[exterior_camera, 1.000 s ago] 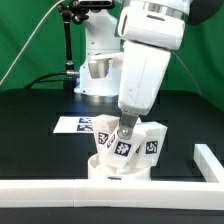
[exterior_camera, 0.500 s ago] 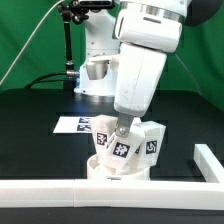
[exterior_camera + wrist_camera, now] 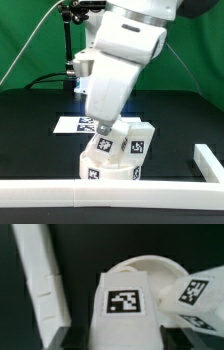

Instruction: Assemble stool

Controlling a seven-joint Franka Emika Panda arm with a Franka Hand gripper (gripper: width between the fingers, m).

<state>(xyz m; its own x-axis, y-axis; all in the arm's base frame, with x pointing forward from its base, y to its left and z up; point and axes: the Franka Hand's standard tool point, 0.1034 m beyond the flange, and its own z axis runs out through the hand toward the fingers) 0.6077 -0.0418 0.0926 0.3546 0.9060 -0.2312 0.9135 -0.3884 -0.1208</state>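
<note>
The white round seat (image 3: 105,172) stands just behind the white rail at the front of the table. Three tagged white legs stand on it: one (image 3: 105,146) under my gripper (image 3: 101,129), the other two beside it. In the wrist view the held leg (image 3: 125,303) fills the middle, with dark fingers (image 3: 72,336) pressed to both its sides, the seat's rim (image 3: 150,264) beyond it, and the other legs (image 3: 198,294) alongside. My gripper is shut on the leg.
The long white L-shaped rail (image 3: 160,187) runs along the table's front and turns back at the exterior view's right (image 3: 210,158); it also shows in the wrist view (image 3: 40,286). The marker board (image 3: 78,126) lies behind the seat. The robot base (image 3: 85,75) stands at the back.
My arm has swung and turned toward the exterior view's left, and my gripper has closed on the leg. The seat with its legs has rotated and shifted slightly to that side.
</note>
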